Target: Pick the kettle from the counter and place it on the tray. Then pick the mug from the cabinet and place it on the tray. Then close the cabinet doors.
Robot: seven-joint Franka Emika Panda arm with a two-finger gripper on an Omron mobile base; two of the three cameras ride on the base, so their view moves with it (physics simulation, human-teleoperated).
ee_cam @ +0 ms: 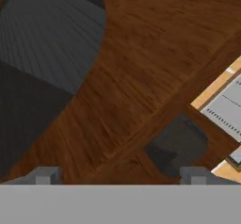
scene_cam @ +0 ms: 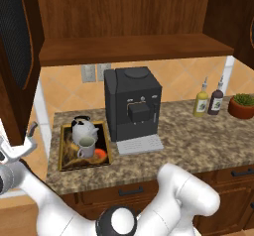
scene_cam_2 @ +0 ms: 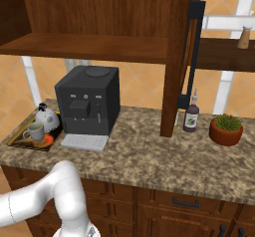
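Three items on tray (scene_cam: 63, 150): kettle (scene_cam: 83, 129), mug (scene_cam: 86, 147), orange object | hand (ee_cam: 120, 175) empty, fingers apart, facing door (ee_cam: 108, 72)

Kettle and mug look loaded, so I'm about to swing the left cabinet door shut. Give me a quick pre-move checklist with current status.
1. Kettle on the tray: ok.
2. Mug on the tray, in front of the kettle: ok.
3. Cabinet shelf free of anything in the doors' way: ok.
4. Left door open, needs closing: not ok.
5. Right door open, needs closing: not ok.
6. Hand beside the left door's lower edge, holding nothing; contact with the door: cannot tell.
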